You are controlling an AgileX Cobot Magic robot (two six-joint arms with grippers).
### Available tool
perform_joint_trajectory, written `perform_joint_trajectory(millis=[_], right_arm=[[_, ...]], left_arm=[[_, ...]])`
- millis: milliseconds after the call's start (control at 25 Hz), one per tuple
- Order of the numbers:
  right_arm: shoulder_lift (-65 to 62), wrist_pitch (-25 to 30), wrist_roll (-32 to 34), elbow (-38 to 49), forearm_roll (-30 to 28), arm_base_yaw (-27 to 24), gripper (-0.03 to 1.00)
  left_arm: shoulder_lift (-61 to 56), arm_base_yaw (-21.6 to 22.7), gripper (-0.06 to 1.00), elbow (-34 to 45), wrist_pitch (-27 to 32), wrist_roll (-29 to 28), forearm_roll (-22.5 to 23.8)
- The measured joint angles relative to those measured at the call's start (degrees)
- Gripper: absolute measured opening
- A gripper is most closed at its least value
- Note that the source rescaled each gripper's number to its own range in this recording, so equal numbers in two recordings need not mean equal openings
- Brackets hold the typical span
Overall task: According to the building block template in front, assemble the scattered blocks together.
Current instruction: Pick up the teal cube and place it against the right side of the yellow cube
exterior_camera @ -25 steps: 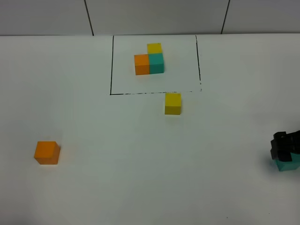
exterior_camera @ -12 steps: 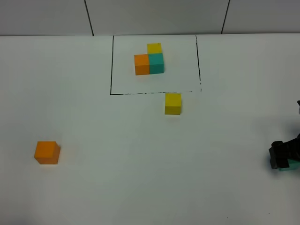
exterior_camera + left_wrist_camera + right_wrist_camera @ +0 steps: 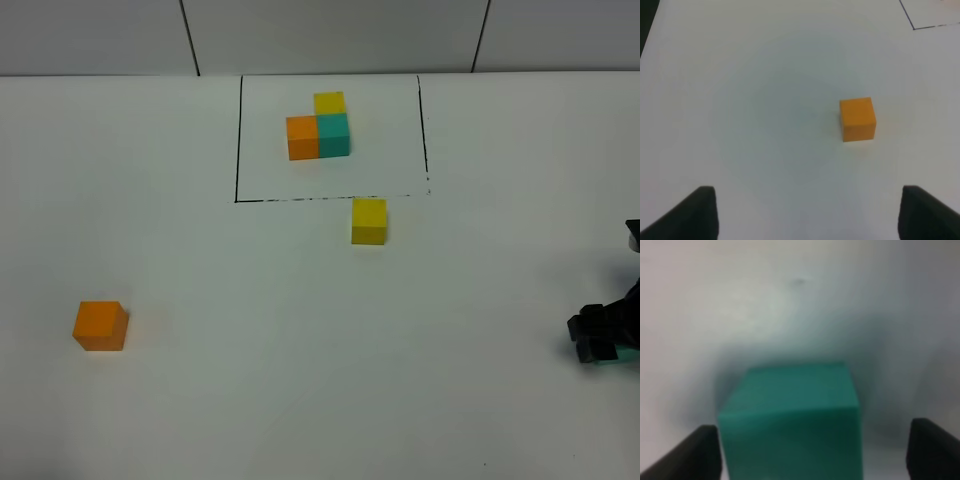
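On the white worktop (image 3: 250,380), toward the far side, you see the building block template (image 3: 320,128). It has an orange cube on the left, a teal cube touching it on the right, and a yellow cube directly behind the teal one. A thin black-line frame (image 3: 237,140) surrounds all three. The loose yellow block (image 3: 368,221) sits just outside the near line of that frame, a little right of the template and apart from it. The loose orange block (image 3: 100,325) lies alone on the left of the worktop, well away from the frame. Your left tool (image 3: 807,215) is released, its two dark fingertips (image 3: 695,212) spread wide with only bare worktop between them. The orange block lies ahead of it, untouched. Your right tool (image 3: 600,338) is low at the right edge of the high view and covers most of the loose teal block (image 3: 790,415), so only a sliver of teal shows beside it. From the right wrist view, which is blurred, the teal block stands on the worktop between the tool's fingertips (image 3: 697,452). One fingertip is just beside one face of the block, and a clear gap shows at the opposite face. The tool therefore straddles the block without clamping it. The three loose blocks are far apart from one another, and none lies inside the frame.
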Motion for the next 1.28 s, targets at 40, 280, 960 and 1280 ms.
perform_joint_trajectory(millis=[40,280,960,1280], right_arm=[[0.0,0.0,-0.1,0.0,0.3,0.0,0.46],[-0.1,1.7,1.4,0.0,2.9,0.1,0.01],[-11.8,16.7,45.8,-6.7,-7.4,31.7,0.01],[0.8,21.7,53.2,-20.4,-9.4,39.3,0.01]], left_arm=[[0.0,0.0,0.72,0.0,0.0,0.0,0.0],[0.0,0.0,0.72,0.0,0.0,0.0,0.0],[0.0,0.0,0.72,0.0,0.0,0.0,0.0],[0.0,0.0,0.72,0.0,0.0,0.0,0.0]])
